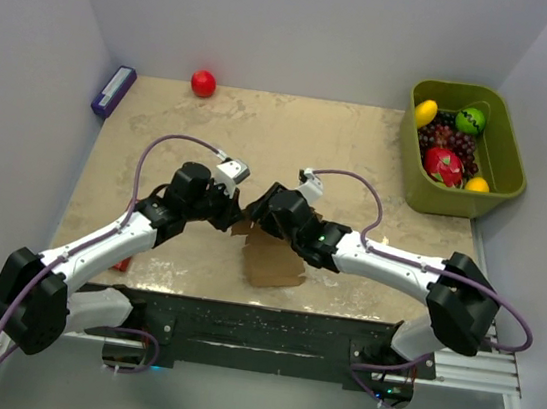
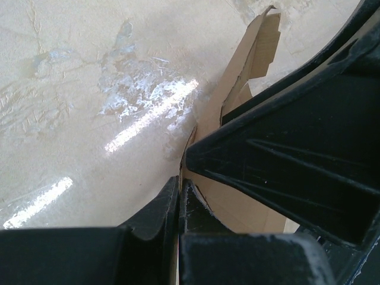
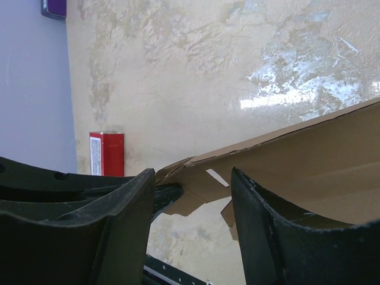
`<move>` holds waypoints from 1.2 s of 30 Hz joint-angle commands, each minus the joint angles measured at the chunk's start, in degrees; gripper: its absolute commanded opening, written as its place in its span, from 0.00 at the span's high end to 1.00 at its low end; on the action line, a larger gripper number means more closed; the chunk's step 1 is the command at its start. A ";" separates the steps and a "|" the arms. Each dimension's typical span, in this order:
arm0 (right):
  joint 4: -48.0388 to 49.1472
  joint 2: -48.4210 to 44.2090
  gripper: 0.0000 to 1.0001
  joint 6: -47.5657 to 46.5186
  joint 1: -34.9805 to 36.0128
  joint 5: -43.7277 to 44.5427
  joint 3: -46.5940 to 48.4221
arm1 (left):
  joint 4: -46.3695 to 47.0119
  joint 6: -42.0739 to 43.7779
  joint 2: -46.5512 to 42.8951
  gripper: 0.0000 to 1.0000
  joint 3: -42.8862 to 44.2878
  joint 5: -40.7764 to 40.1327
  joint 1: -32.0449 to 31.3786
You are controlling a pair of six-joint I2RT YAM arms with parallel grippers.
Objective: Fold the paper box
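Paper box (image 1: 272,257): near-middle of the worktop (image 1: 291,146), just ahead of the arm bases and between the two pincers. Its broad panel slopes down toward the near side, its far end held up off the surface.
Left pincer (image 2: 180,191): fingers together, clamped on a thin cardboard edge at the box's left far corner. A tabbed flap rises past them.
Right pincer (image 3: 193,178): fingers apart, straddling a lifted panel edge. No pinch shows, and whether a finger touches the card cannot be told.
Done so far: one panel or flap is bent along a crease. No wall stands square and no tab looks tucked.
Left to do: by my reading, nearly all of it. The sides must come up along their creases, the tabs go in, and the flaps close.
Stage: early, judged from the lack of square walls and tucked tabs.
Red packet (image 3: 107,153): at the near left edge of the worktop, apart from the box.
Far side: a purple-blue box (image 1: 113,91) sits in the left corner, a red ball (image 1: 203,82) by the back wall, and a green bin (image 1: 508,145) of fruit at the right. All are well apart from the work.
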 commanded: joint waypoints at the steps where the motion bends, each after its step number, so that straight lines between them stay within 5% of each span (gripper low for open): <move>1: -0.08 -2.27 0.47 -0.03 0.20 3.56 -1.08 | 0.66 0.84 -1.35 1.00 1.91 -0.38 -0.30; 12: -1.14 -3.85 0.64 -4.60 0.12 8.13 -2.22 | 1.01 1.28 -1.44 1.00 1.91 1.03 -0.57; 26: 5.19 -6.31 0.65 -18.74 -1.38 10.95 -6.43 | 1.89 2.69 -1.18 1.00 1.65 5.51 -1.36; 30: 5.03 -9.21 0.57 -24.81 -1.38 8.05 -5.48 | 0.83 2.86 -0.47 1.00 2.08 2.36 -1.36; 36: -1.39 -17.73 0.23 -34.03 -3.57 1.03 -4.68 | -0.22 6.37 -2.14 1.00 2.44 2.69 -1.44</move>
